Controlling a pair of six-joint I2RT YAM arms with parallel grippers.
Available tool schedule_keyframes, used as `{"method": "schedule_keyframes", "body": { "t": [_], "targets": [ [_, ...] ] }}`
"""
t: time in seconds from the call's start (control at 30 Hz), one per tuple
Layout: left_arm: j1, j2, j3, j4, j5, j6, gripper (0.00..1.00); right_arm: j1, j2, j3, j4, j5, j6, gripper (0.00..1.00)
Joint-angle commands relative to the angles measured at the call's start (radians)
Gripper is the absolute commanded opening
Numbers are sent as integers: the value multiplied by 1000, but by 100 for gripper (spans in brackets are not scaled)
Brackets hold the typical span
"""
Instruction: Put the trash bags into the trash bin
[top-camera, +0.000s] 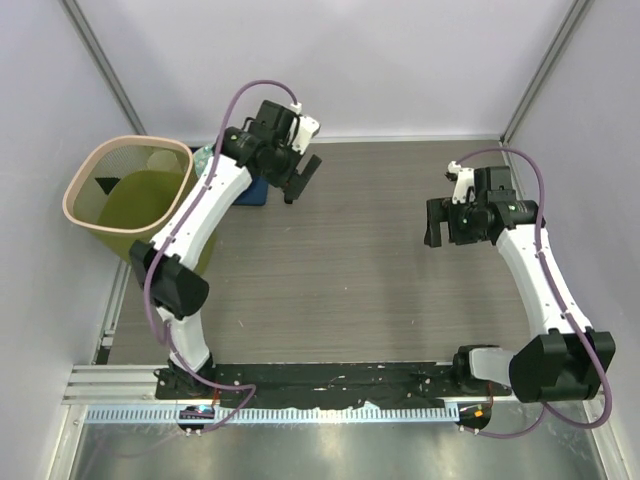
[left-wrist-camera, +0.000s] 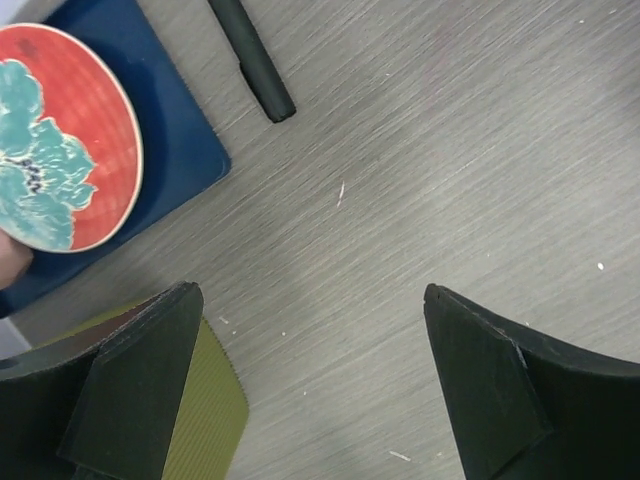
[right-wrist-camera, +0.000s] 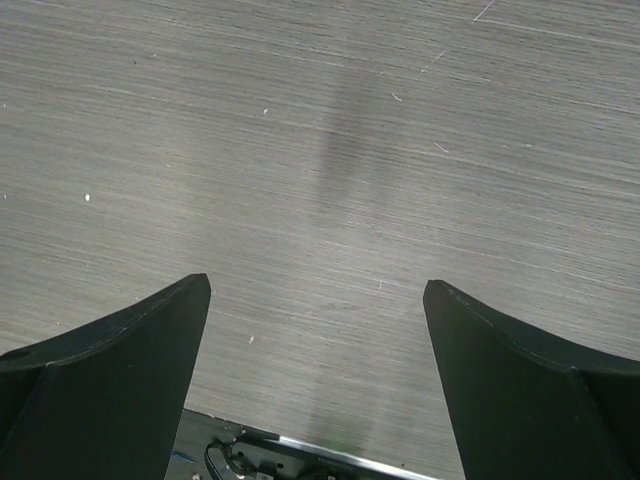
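Top external: bin (top-camera: 130, 141) upright (mouth up)

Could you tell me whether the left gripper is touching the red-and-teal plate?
Apart. The left wrist view shows the left gripper open and clear of the plate, with blue mat and table visible between them.

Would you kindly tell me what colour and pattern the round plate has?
Red with a teal flower motif; the plate shows best in the left wrist view.

Trash bin (top-camera: 150, 195) at left (black scrap (top-camera: 105, 185) inside); left arm (top-camera: 200, 215) beside it.
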Motion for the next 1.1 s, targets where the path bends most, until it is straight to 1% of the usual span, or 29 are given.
{"method": "schedule_keyframes", "body": {
  "t": [0.0, 0.1, 0.13, 0.2, 0.23, 0.27, 0.3, 0.33, 0.37, 0.43, 0.5, 0.63, 0.73, 0.9, 1.07],
  "targets": [
    [6, 86, -11, 106, 38, -48, 97, -2, 40, 13, 80, -30, 60, 94],
    [10, 152, -11, 160, 81, -99, 89, -2, 74, 11, 107, -42, 93, 93],
    [16, 198, -8, 198, 81, -107, 81, -4, 82, 11, 113, -54, 99, 93],
    [32, 241, 6, 238, 128, -131, 74, -4, 105, 8, 127, -63, 108, 93],
    [60, 287, 27, 274, 154, -136, 64, -4, 111, 8, 134, -74, 108, 92],
    [80, 310, 43, 291, 182, -200, 60, -4, 116, 8, 136, -79, 108, 91],
    [105, 335, 72, 304, 214, -229, 56, -4, 120, 4, 137, -82, 108, 91],
    [154, 376, 84, 334, 296, -266, 48, -4, 120, 1, 143, -83, 129, 91],
    [177, 393, 90, 354, 327, -320, 45, -4, 120, -2, 151, -80, 130, 91],
    [222, 419, 90, 409, 343, -346, 39, -4, 119, -10, 157, -82, 134, 91],
    [236, 464, 115, 419, 323, -332, 36, -2, 117, -13, 157, -85, 133, 91],
    [260, 537, 163, 394, 271, -323, 26, -4, 119, -9, 157, -91, 136, 91],
    [269, 579, 184, 388, 262, -320, 22, -2, 128, -3, 157, -100, 140, 91],
    [271, 623, 207, 390, 277, -312, 22, -4, 143, 8, 157, -105, 143, 90],
    [268, 656, 232, 396, 272, -309, 25, -4, 148, 7, 157, -106, 143, 90]
  ]
}}
